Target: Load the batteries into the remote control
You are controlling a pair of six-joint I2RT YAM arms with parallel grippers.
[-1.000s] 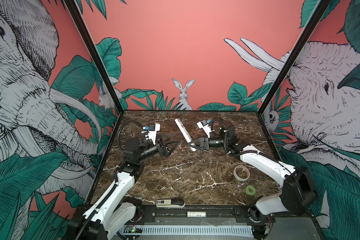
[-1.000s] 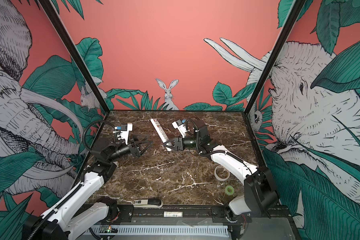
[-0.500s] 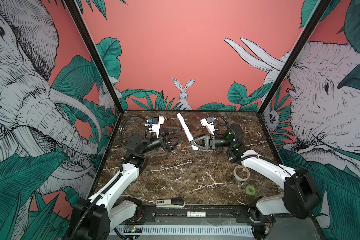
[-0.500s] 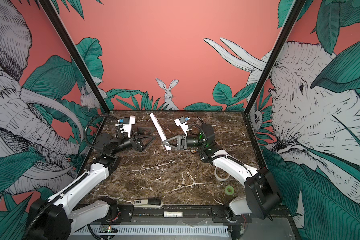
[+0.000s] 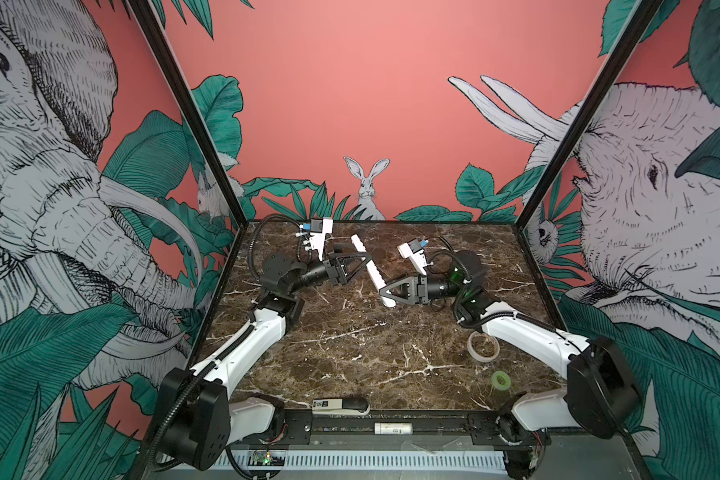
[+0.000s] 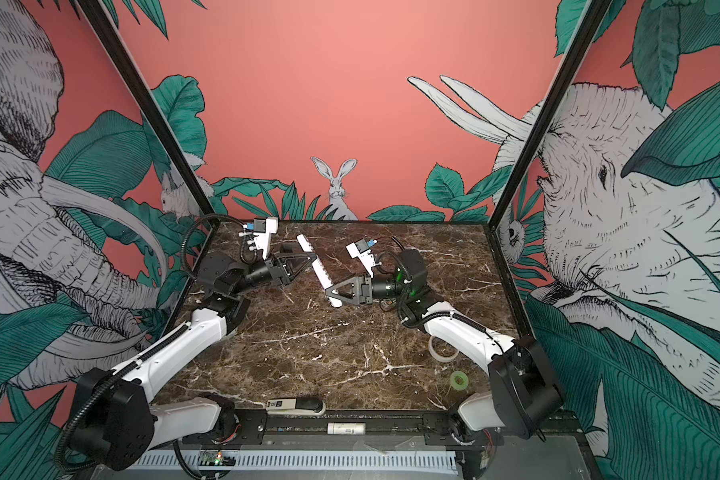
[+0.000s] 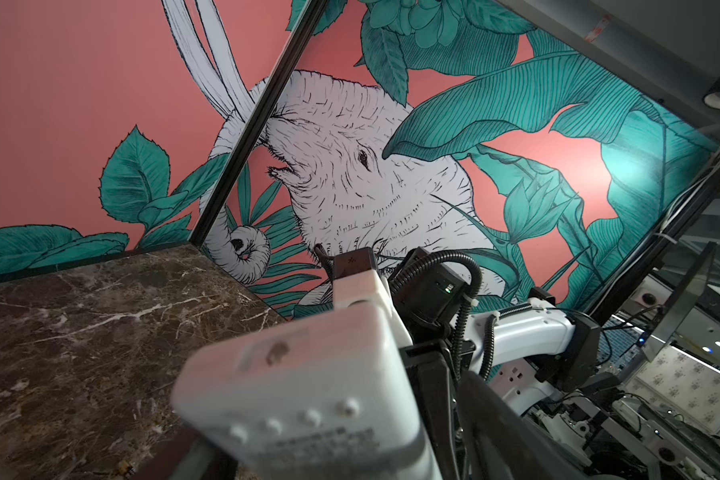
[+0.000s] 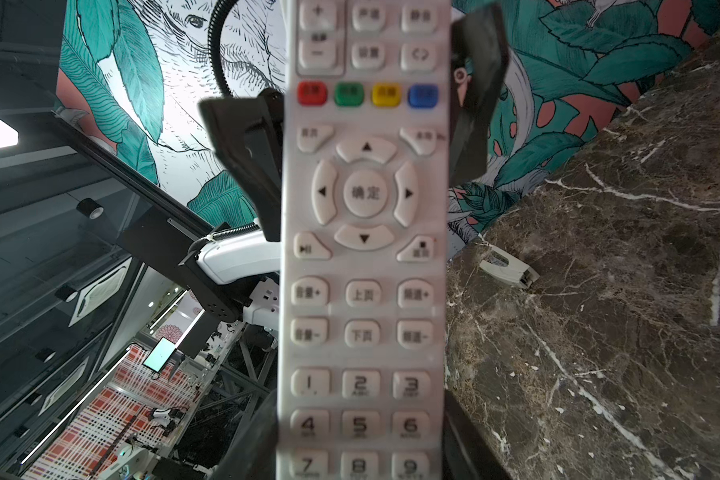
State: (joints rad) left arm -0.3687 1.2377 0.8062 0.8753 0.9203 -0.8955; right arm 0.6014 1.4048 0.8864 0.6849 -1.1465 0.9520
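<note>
Pinching the remote [image 5: 371, 272] by its low end, the R gripper [image 5: 385, 294] is clamped on it. The bar is lifted off the table [image 5: 350, 357] and tilts up toward the back wall. The L gripper [image 5: 364, 264] straddles the upper half with its jaws partly apart, one finger [image 8: 242, 158] on each side by the colour buttons. I can't tell if the pads bite or only flank it.

Batts aren't visible in any view, so I can't say if they're loaded; the batt bay isn't shown either.

Risks as I judge them:
- If L bites off-axis, two grips fight over one stiff bar and it twists out of R's hold.
- R has only the end, so there's a long lever; any nudge from L could pivot it loose and drop it on the marble.
- If R lets go before L is firm, same drop.
</note>
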